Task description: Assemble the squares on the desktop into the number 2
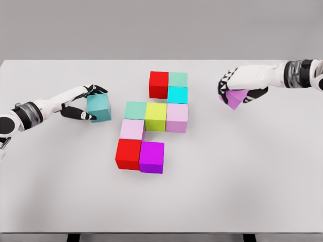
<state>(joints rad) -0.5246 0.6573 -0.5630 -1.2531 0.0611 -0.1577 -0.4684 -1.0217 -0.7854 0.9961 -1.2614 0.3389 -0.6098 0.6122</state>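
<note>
Both hands are loaded! The left hand [86,107] is wrapped around a teal cube [99,108], out to the left of the build, while the right hand [237,86] is clamped over a purple cube [235,98] well off to the right — that one looks tilted and lifted clear of the white table [50,191].

In the middle, the figure is taking shape: a red cube [158,84] and mint cube [178,79] up top, a cyan cube [177,94] beneath, then a row of pale green cube [135,110], yellow-green cube [156,116] and pale pink cube [177,117]. Lower down sit a second pale pink cube [132,129], a second red cube [128,154] and a magenta cube [152,157].

My read (only a judgement): top and bottom rows each want a third block. Bring each cube in level, square to its neighbours, and release only once flush — a nudge could shove the row crooked.
</note>
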